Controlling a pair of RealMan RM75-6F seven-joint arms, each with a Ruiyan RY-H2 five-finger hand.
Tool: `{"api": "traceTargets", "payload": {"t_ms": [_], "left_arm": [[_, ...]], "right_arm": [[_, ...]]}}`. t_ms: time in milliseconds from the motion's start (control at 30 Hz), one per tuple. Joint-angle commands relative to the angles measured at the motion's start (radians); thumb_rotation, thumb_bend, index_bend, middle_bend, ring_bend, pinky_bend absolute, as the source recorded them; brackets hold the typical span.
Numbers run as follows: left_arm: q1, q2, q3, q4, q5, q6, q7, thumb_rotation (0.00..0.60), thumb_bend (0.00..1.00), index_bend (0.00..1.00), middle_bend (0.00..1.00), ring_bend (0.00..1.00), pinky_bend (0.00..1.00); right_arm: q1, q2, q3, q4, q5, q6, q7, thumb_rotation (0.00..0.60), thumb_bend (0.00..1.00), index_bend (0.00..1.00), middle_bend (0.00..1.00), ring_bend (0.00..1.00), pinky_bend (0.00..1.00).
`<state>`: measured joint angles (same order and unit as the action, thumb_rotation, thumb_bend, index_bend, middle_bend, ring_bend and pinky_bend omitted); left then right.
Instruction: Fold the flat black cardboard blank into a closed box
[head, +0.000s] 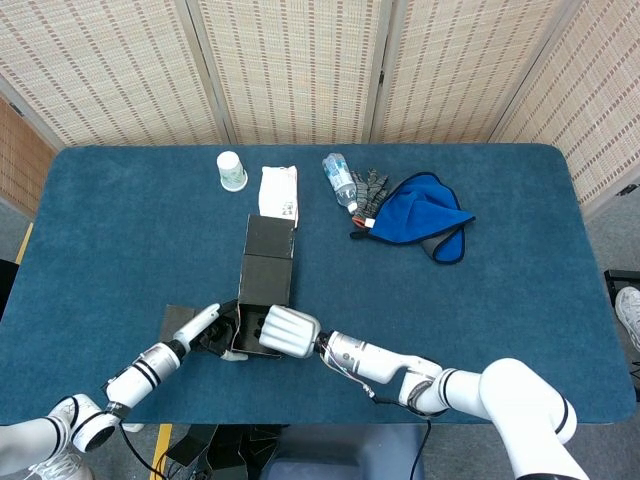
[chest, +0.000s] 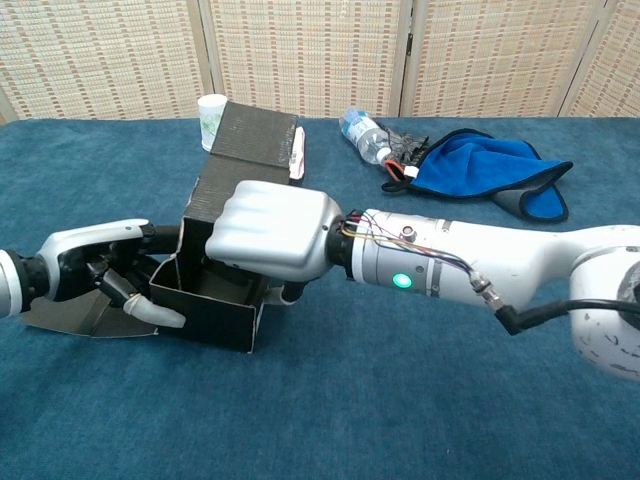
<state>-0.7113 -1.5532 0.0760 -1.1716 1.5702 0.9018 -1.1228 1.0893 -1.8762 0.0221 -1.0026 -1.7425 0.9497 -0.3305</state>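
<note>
The black cardboard box (head: 264, 281) (chest: 212, 306) stands half folded near the table's front edge. Its cavity is open on top, and its long lid panel (head: 270, 238) (chest: 254, 138) stretches away toward the back. My right hand (head: 289, 331) (chest: 270, 236) lies over the box's right wall and grips it, with its fingers curled down over the rim. On the other side, my left hand (head: 206, 328) (chest: 101, 269) holds the box's left wall, one finger lying along the front corner. One side flap (head: 176, 318) (chest: 62, 316) lies flat on the table under the left hand.
At the back stand a paper cup (head: 231, 170) (chest: 211, 108), a white packet (head: 278, 190), a plastic bottle (head: 340, 181) (chest: 363, 134), dark gloves (head: 372, 188) and a blue cloth (head: 422, 214) (chest: 485, 170). The lid panel's far end nearly reaches the packet.
</note>
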Motion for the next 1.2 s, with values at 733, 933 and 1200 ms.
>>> {"api": "traceTargets", "payload": {"t_ms": [733,933,1200], "left_arm": [[0.009,0.004,-0.022,-0.036,-0.028,0.0,0.063,0.6,0.1,0.19,0.18,0.64,0.87],[0.022,0.02,-0.039,-0.074,-0.065,-0.001,0.158,0.6,0.1,0.16,0.15,0.62,0.87],[0.039,0.04,-0.065,-0.137,-0.128,-0.017,0.301,0.6,0.1,0.14,0.13,0.61,0.87]], "right_arm": [[-0.079,0.094,0.015,-0.149,0.028,0.082,-0.041,0.6,0.11,0.0,0.08,0.69,1.0],[-0.139,0.132,0.038,-0.228,0.074,0.144,-0.001,0.6,0.11,0.0,0.07,0.68,1.0],[-0.289,0.226,0.075,-0.509,0.298,0.172,0.135,0.6,0.07,0.0,0.13,0.68,1.0]]}}
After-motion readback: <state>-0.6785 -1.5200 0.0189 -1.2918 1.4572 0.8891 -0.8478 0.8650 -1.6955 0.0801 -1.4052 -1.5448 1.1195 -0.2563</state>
